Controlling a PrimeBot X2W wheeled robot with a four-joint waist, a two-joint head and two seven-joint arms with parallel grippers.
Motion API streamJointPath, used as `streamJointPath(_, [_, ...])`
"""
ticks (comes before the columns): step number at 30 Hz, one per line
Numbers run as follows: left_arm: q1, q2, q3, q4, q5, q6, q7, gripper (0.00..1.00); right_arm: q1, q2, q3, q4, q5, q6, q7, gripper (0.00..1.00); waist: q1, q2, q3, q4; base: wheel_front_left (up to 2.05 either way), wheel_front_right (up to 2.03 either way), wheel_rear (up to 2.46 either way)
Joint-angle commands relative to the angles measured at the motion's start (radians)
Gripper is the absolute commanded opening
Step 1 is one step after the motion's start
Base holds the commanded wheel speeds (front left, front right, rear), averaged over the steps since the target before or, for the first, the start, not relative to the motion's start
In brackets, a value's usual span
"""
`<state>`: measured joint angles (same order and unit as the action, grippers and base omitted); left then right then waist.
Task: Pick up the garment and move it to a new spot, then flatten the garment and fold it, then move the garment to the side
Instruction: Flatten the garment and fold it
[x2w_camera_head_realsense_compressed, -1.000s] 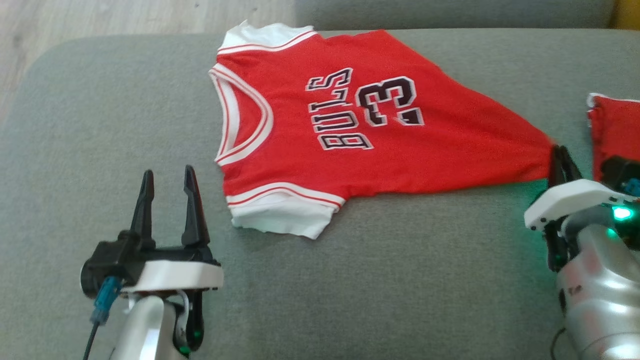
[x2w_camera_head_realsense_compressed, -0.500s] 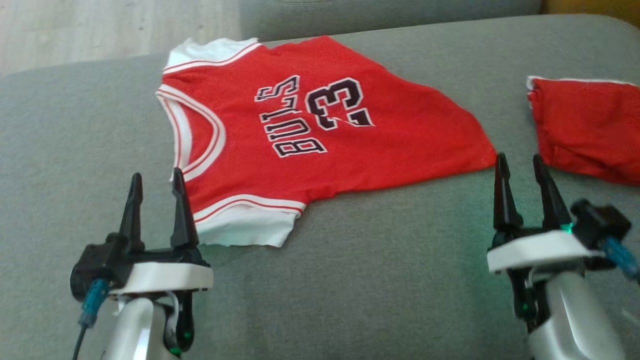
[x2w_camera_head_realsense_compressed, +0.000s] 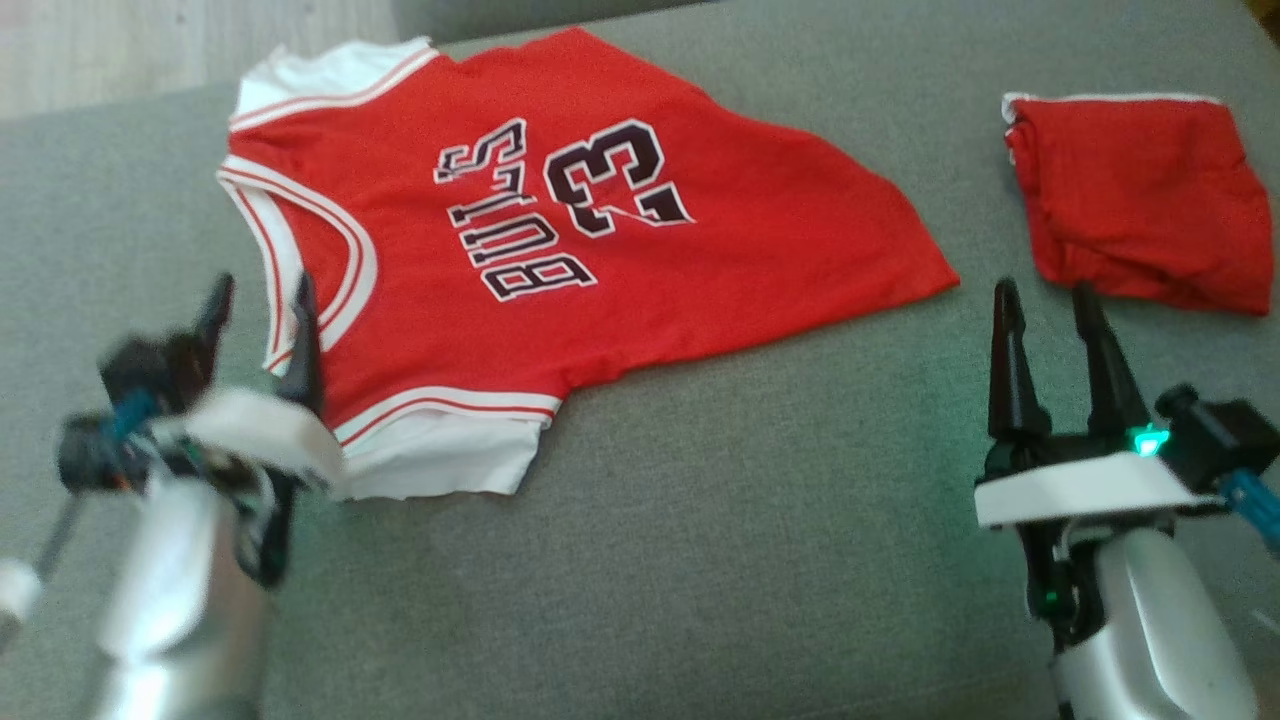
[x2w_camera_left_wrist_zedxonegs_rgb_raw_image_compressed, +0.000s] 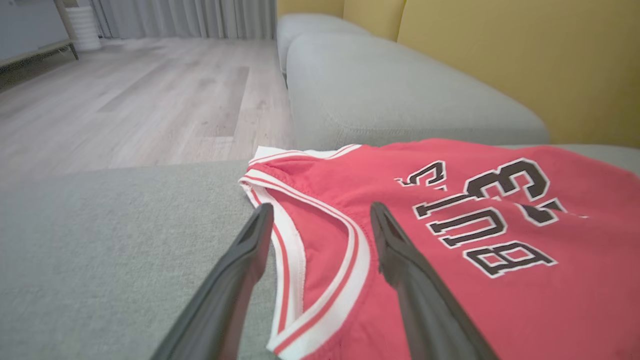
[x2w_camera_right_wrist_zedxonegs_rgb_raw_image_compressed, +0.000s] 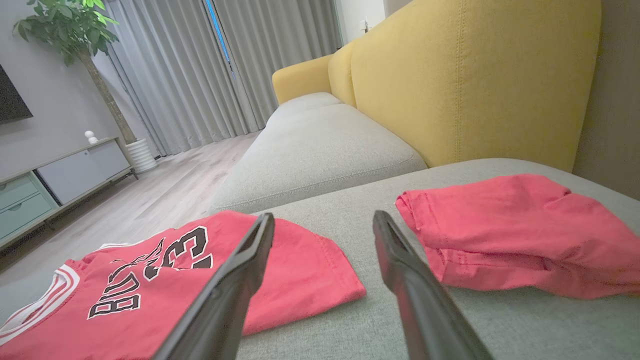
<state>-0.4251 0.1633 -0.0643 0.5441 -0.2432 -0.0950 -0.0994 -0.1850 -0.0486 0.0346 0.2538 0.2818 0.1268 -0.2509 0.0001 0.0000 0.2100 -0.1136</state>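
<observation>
The jersey (x2w_camera_head_realsense_compressed: 560, 230) lies face-up on the grey sofa cushion (x2w_camera_head_realsense_compressed: 700, 520), its hem tapering to a point. My left gripper (x2w_camera_head_realsense_compressed: 262, 290) hovers over the jersey's collar, jaws wide. My right gripper (x2w_camera_head_realsense_compressed: 1043, 295) stands just off the hem point, jaws wide and empty. Beyond that hem lie red shorts (x2w_camera_head_realsense_compressed: 1130, 200). To flatten well, I judge: pin the collar, then spread the hem corners apart, staying low.

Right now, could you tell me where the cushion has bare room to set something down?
The widest bare cushion is the near strip in front of the jersey, between left hand and right hand. A narrow gap separates jersey and red cloth. The far half is crowded by both.
</observation>
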Motion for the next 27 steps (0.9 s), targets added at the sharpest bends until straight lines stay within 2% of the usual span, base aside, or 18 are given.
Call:
streamJointPath(1, [-0.065,0.045,0.026,-0.011,-0.006,-0.006,0.026,1.0,-0.043,-0.002,0.025,-0.04,0.0,0.004,-0.011,1.0,-0.0001,0.0,0.022,-0.006,0.0,0.0,0.0])
streamJointPath(5, [-0.174,0.112,-0.007,0.097,-0.041,-0.028,0.208,1.0,-0.065,-0.002,0.025,-0.05,-0.001,0.004,-0.011,1.0,-0.0001,0.0,0.052,-0.013,0.0,0.0,0.0])
streamJointPath(6, [-0.221,0.146,-0.019,0.141,-0.074,-0.033,0.292,1.0,-0.076,-0.002,0.031,-0.052,0.0,0.004,-0.011,1.0,-0.0001,0.0,0.065,-0.019,0.0,0.0,0.0])
streamJointPath(7, [-0.243,0.164,-0.027,0.155,-0.083,-0.034,0.322,1.0,-0.081,-0.002,0.035,-0.052,0.001,0.004,-0.011,1.0,-0.0001,0.0,0.072,-0.024,0.0,0.0,0.0])
streamJointPath(13, [-0.323,0.207,-0.097,0.203,-0.209,-0.035,0.47,1.0,-0.111,-0.002,0.051,-0.055,0.004,0.004,-0.011,1.0,-0.0001,0.0,0.103,-0.043,0.0,0.0,0.0])
streamJointPath(17, [-0.358,0.235,-0.132,0.217,-0.279,-0.035,0.53,1.0,-0.128,-0.002,0.061,-0.056,0.005,0.004,-0.011,1.0,-0.0001,0.0,0.122,-0.053,0.0,0.0,0.0])
streamJointPath(24, [-0.4,0.269,-0.196,0.261,-0.323,-0.036,0.61,1.0,-0.153,-0.002,0.071,-0.062,0.009,0.004,-0.011,1.0,-0.0001,0.0,0.151,-0.071,0.0,0.0,0.0])
streamJointPath(25, [-0.404,0.27,-0.2,0.264,-0.335,-0.036,0.619,0.82,-0.156,-0.002,0.072,-0.064,0.01,0.004,-0.011,1.0,-0.0001,0.0,0.156,-0.074,0.0,0.0,0.0])
streamJointPath(26, [-0.41,0.274,-0.203,0.267,-0.343,-0.036,0.622,0.16,-0.158,-0.002,0.072,-0.065,0.01,0.004,-0.011,1.0,-0.0001,0.0,0.16,-0.076,0.0,0.0,0.0])
streamJointPath(27, [-0.41,0.274,-0.203,0.267,-0.343,-0.036,0.622,0.16,-0.158,-0.002,0.072,-0.065,0.01,0.004,-0.011,1.0,-0.0001,0.0,0.16,-0.076,0.0,0.0,0.0])
